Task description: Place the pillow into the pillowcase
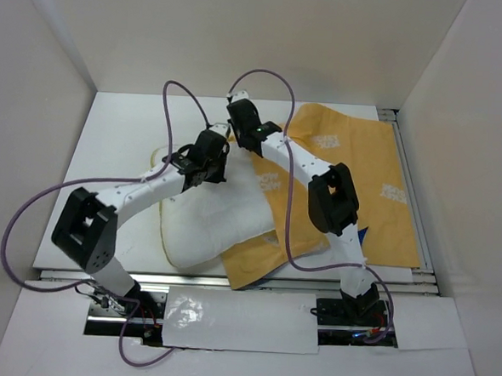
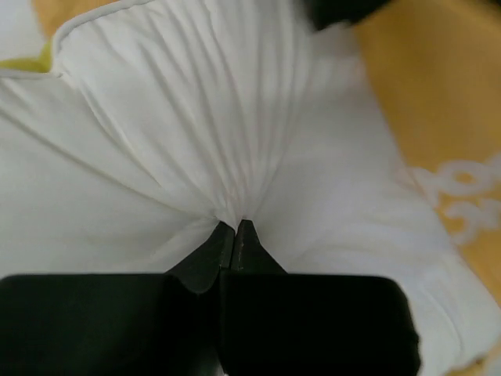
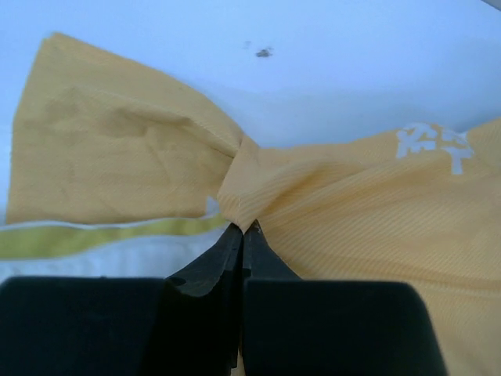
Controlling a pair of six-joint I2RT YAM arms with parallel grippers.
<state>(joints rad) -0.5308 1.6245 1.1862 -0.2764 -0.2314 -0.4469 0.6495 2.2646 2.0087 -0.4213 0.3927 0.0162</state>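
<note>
- The table (image 1: 118, 129) carries both cloths.
- The pillowcase (image 1: 370, 187) lies flat over the right half. Its near-left part is tucked under the pillow's right edge.
- The pillow (image 1: 206, 228) sits left of centre, outside the sleeve. The way in, I judge, runs rightward and far.
- The left gripper (image 2: 235, 227) is the nearer arm to the pillow. Its fingers are pressed together on a gathered fold of the white top.
- The right gripper (image 3: 244, 227) is farther off, just beyond the pillow's far edge. Its fingers pinch a bunched bit of pillowcase edge.
</note>
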